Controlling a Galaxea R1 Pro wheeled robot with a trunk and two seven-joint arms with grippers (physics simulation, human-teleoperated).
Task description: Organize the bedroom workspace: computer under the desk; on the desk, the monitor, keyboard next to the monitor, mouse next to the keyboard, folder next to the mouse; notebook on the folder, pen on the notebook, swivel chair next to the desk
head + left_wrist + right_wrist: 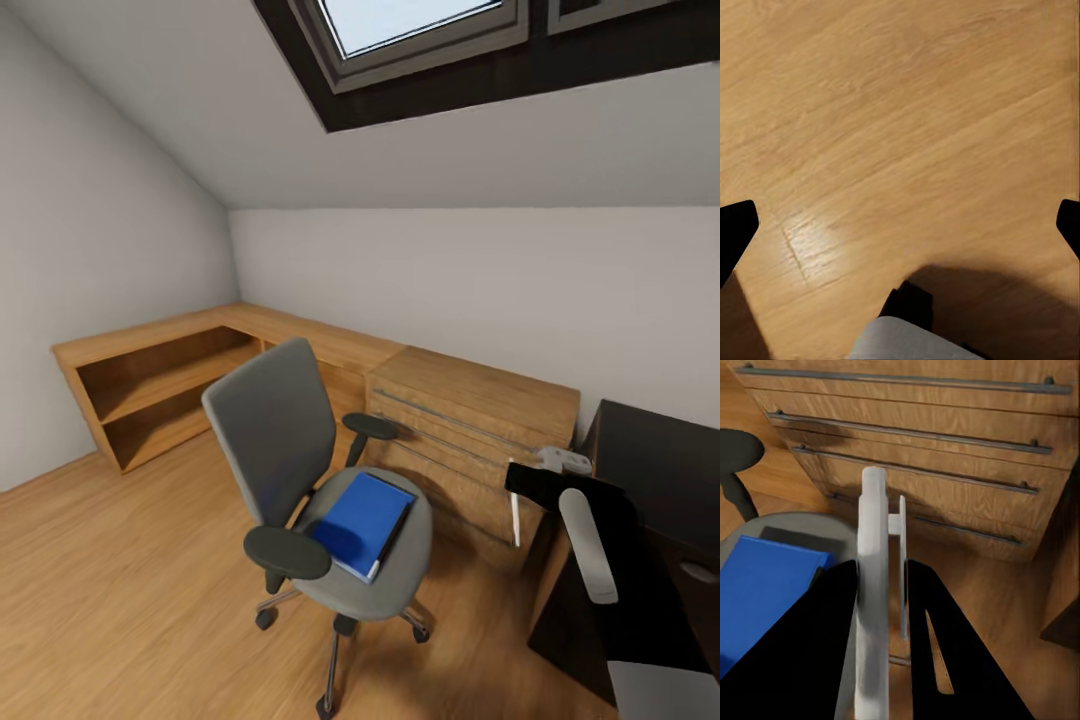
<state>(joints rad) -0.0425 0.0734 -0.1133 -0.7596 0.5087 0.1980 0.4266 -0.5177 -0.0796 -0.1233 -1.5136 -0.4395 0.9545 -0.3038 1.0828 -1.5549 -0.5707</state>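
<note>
- Head view gave me the blue folder lying on the swivel chair, beside the dark desk.
- My right gripper was clamped on a white pen.
- My left gripper hung spread apart over the floor.

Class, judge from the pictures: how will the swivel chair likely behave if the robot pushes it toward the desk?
The swivel chair stands on castors on smooth wood floor, so it probably rolls easily. A push on its backrest may spin it instead. The blue folder lying loose on its seat could slide.
</note>
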